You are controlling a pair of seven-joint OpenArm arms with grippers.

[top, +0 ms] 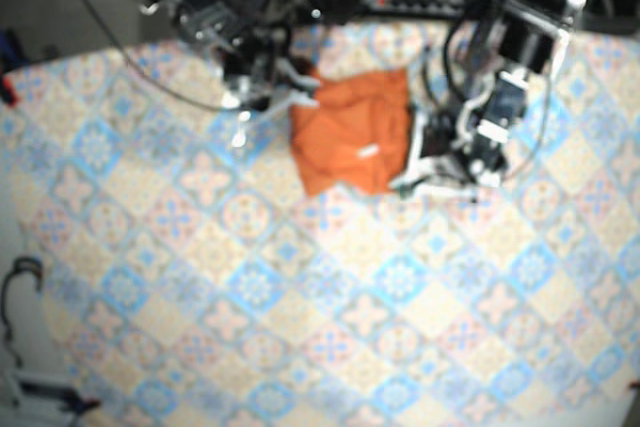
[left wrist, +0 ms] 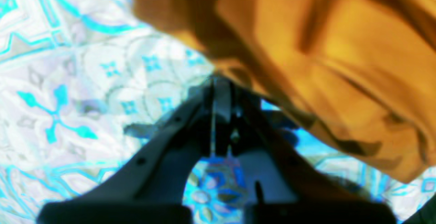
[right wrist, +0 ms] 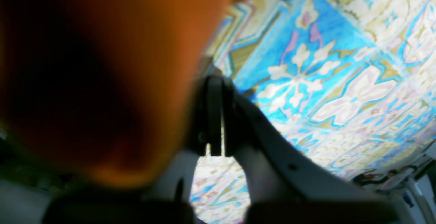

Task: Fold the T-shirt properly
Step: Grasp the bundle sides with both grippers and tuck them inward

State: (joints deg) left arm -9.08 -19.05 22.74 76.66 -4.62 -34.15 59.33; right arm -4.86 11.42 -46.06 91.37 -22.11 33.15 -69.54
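- T-shirt (top: 350,137), orange, lies bunched into a rough rectangle on the desk (top: 300,327), near the middle of the far edge. Its surface is creased, and a small white mark (top: 368,151) shows on the near half.
- Desk is covered edge to edge by a patterned cloth in blue, cream and pink tiles. The rest of that cover is bare towards the near edge.
- Right gripper (top: 300,95) sits at the shirt's far corner on the base view's left side, touching the fabric.
- Right wrist view: gripper (right wrist: 215,81) has its jaws drawn narrow with only a thin slit between them. The shirt (right wrist: 85,81) fills the left half as a blurred orange mass that meets the tips, so it reads as pinched there.
- Left gripper (top: 408,172) sits at the shirt's edge on the base view's right side, by the near corner.
- Left wrist view: gripper (left wrist: 221,84) has its jaws pressed together. The shirt's (left wrist: 340,64) edge runs straight into the tips, and the cloth throws a dark shadow on the cover beside them.
- Both wrist views are blurred, so how much fabric sits inside each pinch cannot be told.
- Dark cables (top: 120,57) trail over the far corner on the base view's left.
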